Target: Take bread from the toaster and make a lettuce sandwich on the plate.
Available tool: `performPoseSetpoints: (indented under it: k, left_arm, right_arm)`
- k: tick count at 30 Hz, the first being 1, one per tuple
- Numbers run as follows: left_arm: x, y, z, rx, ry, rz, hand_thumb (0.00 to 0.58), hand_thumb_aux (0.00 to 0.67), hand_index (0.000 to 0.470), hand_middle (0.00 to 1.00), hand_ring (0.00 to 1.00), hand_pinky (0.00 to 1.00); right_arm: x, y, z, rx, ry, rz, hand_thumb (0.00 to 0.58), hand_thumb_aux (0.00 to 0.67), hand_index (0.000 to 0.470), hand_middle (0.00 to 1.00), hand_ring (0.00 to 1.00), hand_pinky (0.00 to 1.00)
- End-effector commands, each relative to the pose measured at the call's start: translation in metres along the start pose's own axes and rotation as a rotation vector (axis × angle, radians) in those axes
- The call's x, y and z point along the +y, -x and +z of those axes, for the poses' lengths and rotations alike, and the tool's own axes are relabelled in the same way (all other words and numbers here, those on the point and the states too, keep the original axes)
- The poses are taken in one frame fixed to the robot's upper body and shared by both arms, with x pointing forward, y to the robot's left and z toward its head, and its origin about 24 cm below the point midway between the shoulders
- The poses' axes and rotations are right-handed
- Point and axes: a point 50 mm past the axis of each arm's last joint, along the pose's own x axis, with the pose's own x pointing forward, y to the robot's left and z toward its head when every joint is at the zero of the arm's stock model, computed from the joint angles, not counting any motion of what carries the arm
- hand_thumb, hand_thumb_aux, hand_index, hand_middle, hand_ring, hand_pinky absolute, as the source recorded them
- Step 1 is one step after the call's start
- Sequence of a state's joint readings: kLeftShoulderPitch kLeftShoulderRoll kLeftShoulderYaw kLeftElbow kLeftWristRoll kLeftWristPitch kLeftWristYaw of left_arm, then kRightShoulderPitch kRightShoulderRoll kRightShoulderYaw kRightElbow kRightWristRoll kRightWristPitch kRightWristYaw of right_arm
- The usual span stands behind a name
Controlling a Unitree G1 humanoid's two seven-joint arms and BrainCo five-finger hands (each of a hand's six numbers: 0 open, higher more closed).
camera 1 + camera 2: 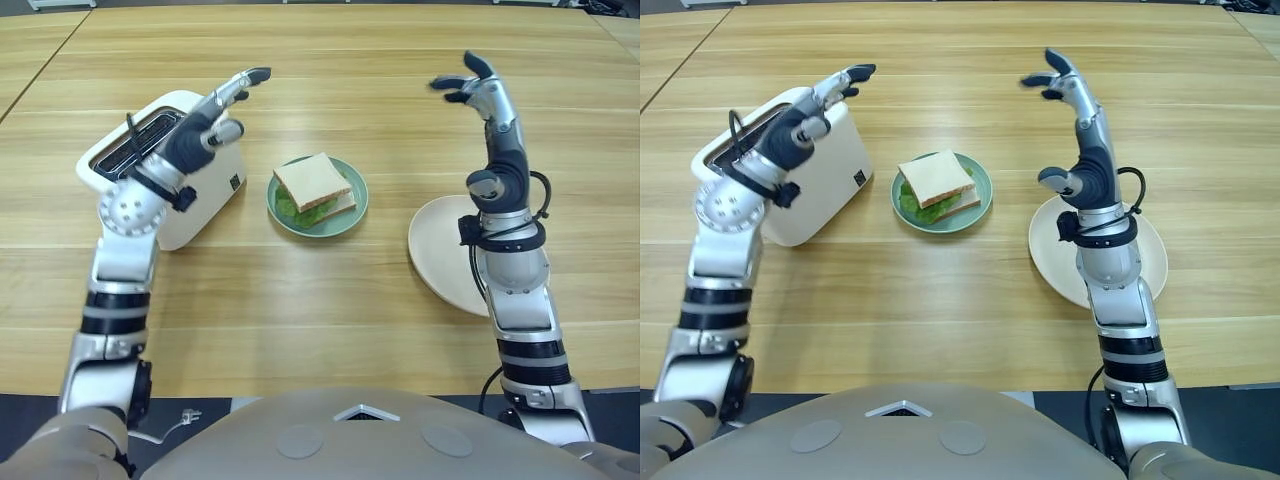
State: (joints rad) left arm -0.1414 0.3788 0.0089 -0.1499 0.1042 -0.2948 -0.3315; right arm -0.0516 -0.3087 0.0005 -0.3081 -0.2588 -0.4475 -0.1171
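Both hands raised, fingers spread, holding nothing: left hand (205,125) above the toaster (205,205), right hand (495,120) upright over the beige plate (435,250). Sandwich (312,180) sits on green plate (352,212).

Meeting-room or lab setting: wide wooden tables (330,300) pushed together

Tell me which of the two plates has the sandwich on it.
The small green plate beside the toaster: the lettuce sandwich sits on it. The larger cream plate lies to its right.
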Motion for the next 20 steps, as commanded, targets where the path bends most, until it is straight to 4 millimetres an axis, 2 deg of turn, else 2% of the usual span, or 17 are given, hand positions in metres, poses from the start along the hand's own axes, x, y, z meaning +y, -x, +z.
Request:
performPoseSetpoints:
  k: [1, 3, 5, 8, 11, 20]
  left_arm:
    - [-0.045, 0.033, -0.005, 0.012, 0.101, 0.111, 0.000, 0.000, 0.000, 0.00, 0.00, 0.00]
    - [-0.055, 0.039, -0.011, 0.008, 0.102, 0.134, 0.000, 0.000, 0.000, 0.00, 0.00, 0.00]
    - [-0.061, 0.036, -0.027, 0.043, 0.119, 0.137, 0.000, 0.000, 0.000, 0.00, 0.00, 0.00]
    - [-0.056, 0.029, -0.045, 0.099, 0.178, 0.192, 0.000, 0.000, 0.000, 0.00, 0.00, 0.00]
    - [-0.051, 0.031, -0.042, 0.084, 0.186, 0.238, 0.000, 0.000, 0.000, 0.00, 0.00, 0.00]
    - [-0.061, 0.030, -0.033, 0.065, 0.149, 0.190, 0.000, 0.000, 0.000, 0.00, 0.00, 0.00]
  right_arm:
    - [0.026, 0.005, 0.001, 0.043, -0.076, 0.035, 0.000, 0.000, 0.000, 0.00, 0.00, 0.00]
    - [0.036, 0.010, 0.000, 0.047, -0.080, 0.075, 0.000, 0.000, 0.000, 0.00, 0.00, 0.00]
    - [0.038, 0.014, -0.007, 0.077, -0.078, 0.085, 0.000, 0.000, 0.000, 0.00, 0.00, 0.00]
    - [0.038, 0.022, -0.015, 0.109, -0.058, 0.102, 0.000, 0.000, 0.000, 0.00, 0.00, 0.00]
    - [0.038, 0.025, -0.023, 0.128, -0.046, 0.131, 0.000, 0.000, 0.000, 0.00, 0.00, 0.00]
    - [0.041, 0.032, -0.035, 0.156, -0.026, 0.182, 0.000, 0.000, 0.000, 0.00, 0.00, 0.00]
